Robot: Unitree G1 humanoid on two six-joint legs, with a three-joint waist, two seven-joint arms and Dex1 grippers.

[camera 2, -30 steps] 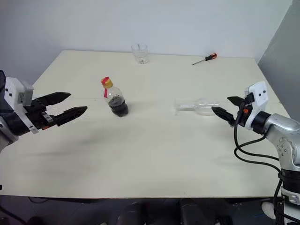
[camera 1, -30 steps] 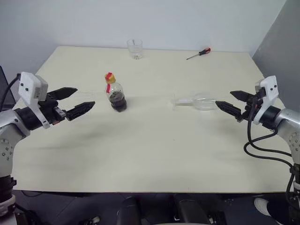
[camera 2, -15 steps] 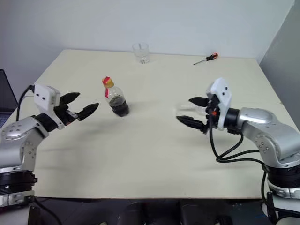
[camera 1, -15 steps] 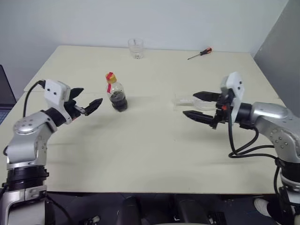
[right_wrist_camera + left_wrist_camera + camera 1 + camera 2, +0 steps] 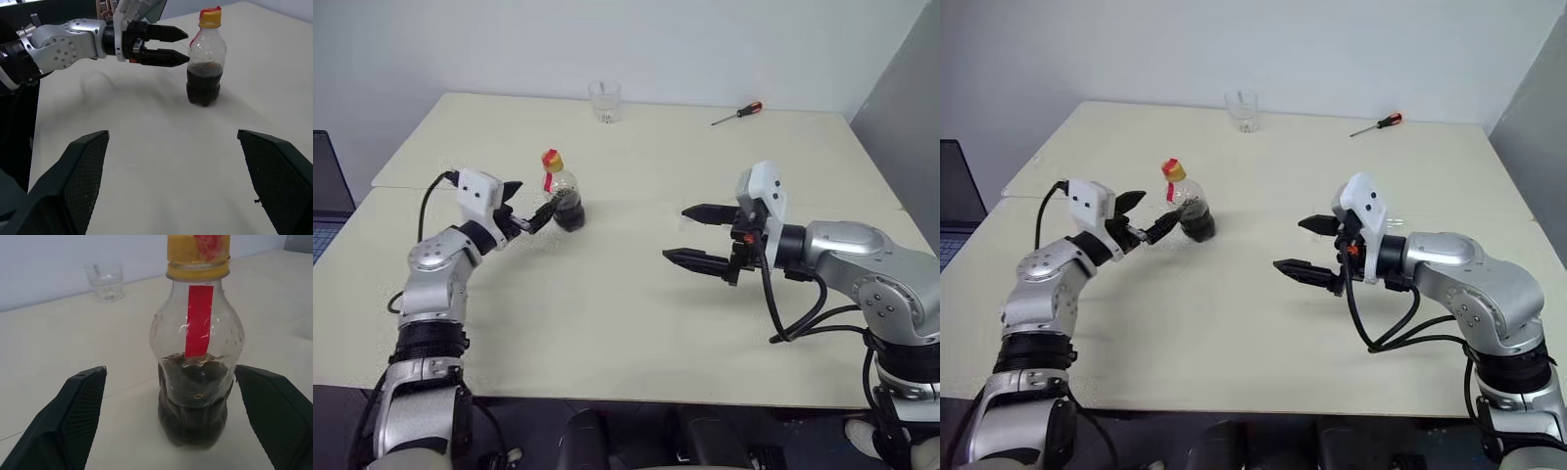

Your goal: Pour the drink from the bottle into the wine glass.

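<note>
I take the bottle [image 5: 560, 193] as my landmark: it stands upright on the cream table [image 5: 626, 323], capped in yellow and red, with a red strip down its neck and the dark drink [image 5: 194, 399] filling roughly its lower half. My left gripper [image 5: 530, 211] sits just beside the bottle on its left side, fingers spread wide and level; from the left wrist the bottle stands squarely between the two fingers [image 5: 73, 416], yet neither touches it. My right gripper [image 5: 687, 235] hangs well to the right of the bottle, over the middle of the table, jaws spread just as wide and pinching nothing, and from its wrist camera it faces the bottle and the left gripper across bare tabletop. Beyond the bottle, near the far edge, stands a short clear tumbler [image 5: 604, 101]; farther right along that edge lies a red-handled screwdriver [image 5: 736, 114]. I cannot pick out the wine glass.
</note>
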